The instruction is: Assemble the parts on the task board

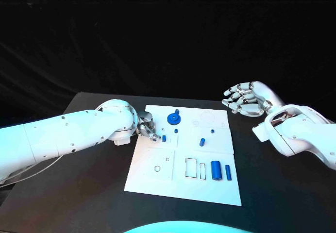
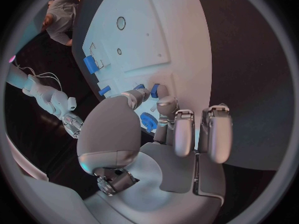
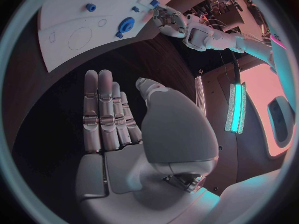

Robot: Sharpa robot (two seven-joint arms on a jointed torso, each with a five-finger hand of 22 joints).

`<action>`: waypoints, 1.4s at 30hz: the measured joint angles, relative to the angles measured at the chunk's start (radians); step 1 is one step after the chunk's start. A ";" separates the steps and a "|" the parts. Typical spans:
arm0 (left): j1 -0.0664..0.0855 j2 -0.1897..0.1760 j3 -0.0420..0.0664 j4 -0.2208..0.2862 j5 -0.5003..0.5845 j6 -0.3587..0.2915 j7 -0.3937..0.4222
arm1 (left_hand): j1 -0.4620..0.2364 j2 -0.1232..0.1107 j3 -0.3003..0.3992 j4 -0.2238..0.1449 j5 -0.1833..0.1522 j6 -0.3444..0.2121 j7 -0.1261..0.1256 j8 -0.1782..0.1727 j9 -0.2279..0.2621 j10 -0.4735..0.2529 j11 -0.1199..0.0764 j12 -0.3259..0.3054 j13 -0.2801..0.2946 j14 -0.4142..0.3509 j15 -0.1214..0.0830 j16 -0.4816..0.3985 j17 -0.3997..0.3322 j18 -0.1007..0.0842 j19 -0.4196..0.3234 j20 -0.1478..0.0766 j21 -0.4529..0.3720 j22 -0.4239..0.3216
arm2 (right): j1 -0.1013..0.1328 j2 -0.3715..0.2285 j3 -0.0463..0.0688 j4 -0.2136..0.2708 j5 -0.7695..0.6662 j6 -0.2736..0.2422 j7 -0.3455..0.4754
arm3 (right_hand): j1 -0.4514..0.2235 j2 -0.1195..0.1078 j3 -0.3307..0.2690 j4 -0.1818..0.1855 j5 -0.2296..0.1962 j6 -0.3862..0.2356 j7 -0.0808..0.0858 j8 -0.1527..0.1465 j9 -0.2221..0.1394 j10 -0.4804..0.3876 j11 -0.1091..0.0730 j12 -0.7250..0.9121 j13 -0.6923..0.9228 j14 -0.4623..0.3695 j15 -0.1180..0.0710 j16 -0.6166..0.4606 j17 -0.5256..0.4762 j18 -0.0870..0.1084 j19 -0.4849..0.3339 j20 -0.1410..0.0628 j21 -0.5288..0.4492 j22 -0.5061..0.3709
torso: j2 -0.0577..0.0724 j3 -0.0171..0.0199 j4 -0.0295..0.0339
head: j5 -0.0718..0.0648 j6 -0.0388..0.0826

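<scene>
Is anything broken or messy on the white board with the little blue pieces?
Nothing stands out. The task board lies flat on the black table, and the blue parts sit tidily on it. The left hand touches a small part near the board's edge, while the right hand hovers off to the side, holding nothing.

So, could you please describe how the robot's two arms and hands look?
Both arms are smooth, glossy white shells with rounded joint housings, like the bulge near the left wrist. The left hand and right hand are silver metal with many segmented fingers; darker seams separate the segments. The right wrist view shows flat, pale grey finger pads and a wide grey palm. No markings show on the shells.
</scene>
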 measured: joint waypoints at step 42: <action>-0.003 0.001 0.001 0.034 0.072 -0.353 0.397 | 0.360 -0.015 0.009 -0.097 0.008 -0.257 0.129 -0.131 -0.123 -0.467 0.131 -0.451 -0.452 -0.342 0.109 -0.566 -0.443 0.128 -0.585 0.088 -0.558 -0.512 | -0.001 0.000 -0.001 -0.024 -0.001 0.018 -0.006 | 0.007 0.006 -0.010 -0.002 0.004 0.001 -0.002 0.019 -0.006 0.006 0.016 -0.056 -0.139 -0.052 0.034 -0.247 -0.082 0.000 -0.014 0.035 -0.150 -0.161 | 0.000 0.0000 0.0019 | -0.017 0.016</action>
